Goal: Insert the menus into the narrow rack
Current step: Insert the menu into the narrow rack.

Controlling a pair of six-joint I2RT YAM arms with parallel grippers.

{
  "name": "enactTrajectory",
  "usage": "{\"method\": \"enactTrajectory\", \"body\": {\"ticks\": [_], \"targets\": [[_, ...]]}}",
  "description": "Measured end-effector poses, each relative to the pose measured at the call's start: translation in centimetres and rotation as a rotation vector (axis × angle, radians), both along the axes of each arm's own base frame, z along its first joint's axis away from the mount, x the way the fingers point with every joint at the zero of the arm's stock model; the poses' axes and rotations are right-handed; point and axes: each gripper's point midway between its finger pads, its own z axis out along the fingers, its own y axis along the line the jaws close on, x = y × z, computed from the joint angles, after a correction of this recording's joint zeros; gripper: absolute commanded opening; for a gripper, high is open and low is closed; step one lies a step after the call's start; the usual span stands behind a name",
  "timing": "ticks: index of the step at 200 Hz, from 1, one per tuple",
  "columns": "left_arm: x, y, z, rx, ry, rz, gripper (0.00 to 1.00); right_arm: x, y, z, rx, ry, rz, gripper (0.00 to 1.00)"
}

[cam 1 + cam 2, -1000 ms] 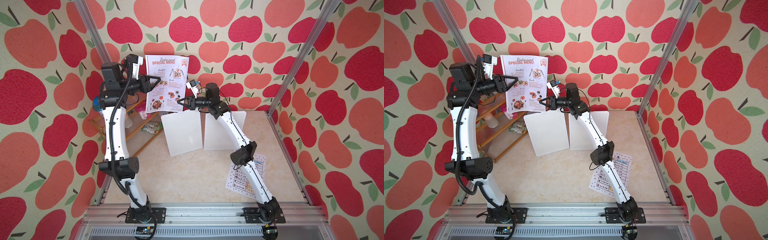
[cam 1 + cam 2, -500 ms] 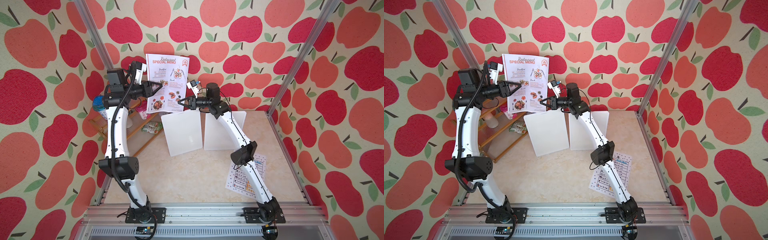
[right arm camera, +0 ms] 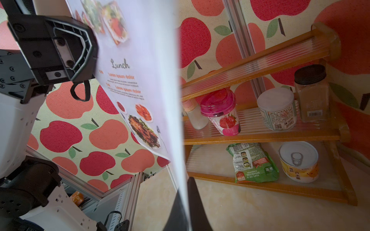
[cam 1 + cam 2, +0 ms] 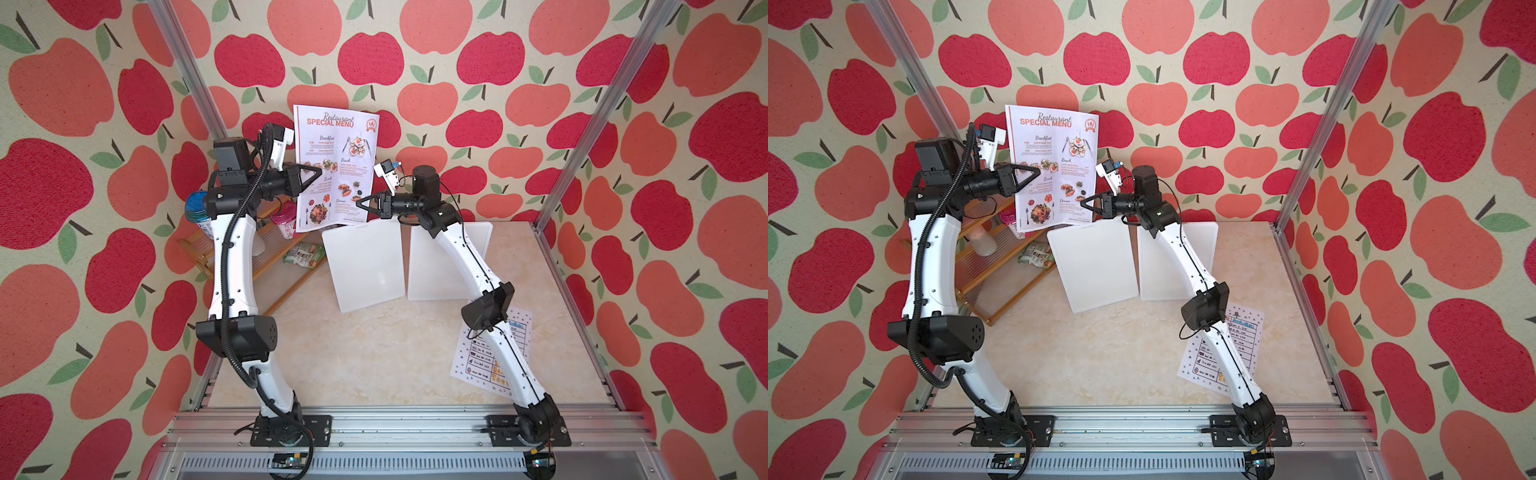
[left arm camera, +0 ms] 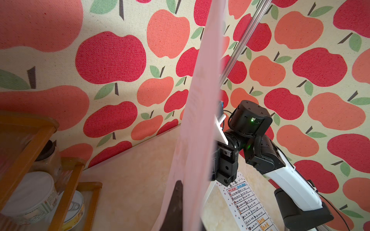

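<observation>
clamping the menu (image 4: 337, 137): left end effector (image 4: 320, 171), right end effector (image 4: 359, 204).

A pink strawberry cup (image 3: 222, 112) stands beside a white-lidded jar (image 3: 277, 109) and a black-capped spice jar (image 3: 311, 94); one level down sit a green packet (image 3: 252, 163) and a ring-pull can (image 3: 298, 162). Apple-print walls (image 4: 457, 54) surround the beige tabletop (image 4: 374, 353).

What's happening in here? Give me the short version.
Both arms hold one sheet up in the air: the food-photo menu. The left gripper is shut on its left side, the right gripper on its lower right edge. It hangs upright above the back of the table, not yet slotted into anything. The second menu lies flat on the table under the right arm.
</observation>
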Motion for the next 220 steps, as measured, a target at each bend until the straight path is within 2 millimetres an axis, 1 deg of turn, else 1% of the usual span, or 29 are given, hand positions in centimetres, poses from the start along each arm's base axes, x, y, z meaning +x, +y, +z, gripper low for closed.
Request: {"method": "enactTrajectory", "body": {"ticks": [20, 58, 74, 151, 220], "targets": [[-0.1, 0.1, 0.0, 0.0, 0.006, 0.004, 0.0, 0.0, 0.0, -0.1, -0.002, 0.0, 0.0, 0.0], [-0.1, 0.0, 1.5, -0.012, -0.008, 0.011, 0.0, 0.1, 0.0, 0.7, 0.022, -0.019, -0.001, 0.0], [0.2, 0.1, 1.7, -0.02, -0.001, 0.017, 0.0, 0.2, 0.0, 1.0, 0.032, -0.021, -0.008, 0.0], [1.2, 0.5, 1.0, -0.056, 0.06, 0.05, 0.0, 0.8, 0.0, 0.8, 0.027, -0.007, -0.044, 0.0], [1.8, 0.8, 0.5, -0.074, 0.117, 0.085, 0.0, 1.6, 0.1, 0.4, 0.014, 0.036, -0.099, 0.0]]}}
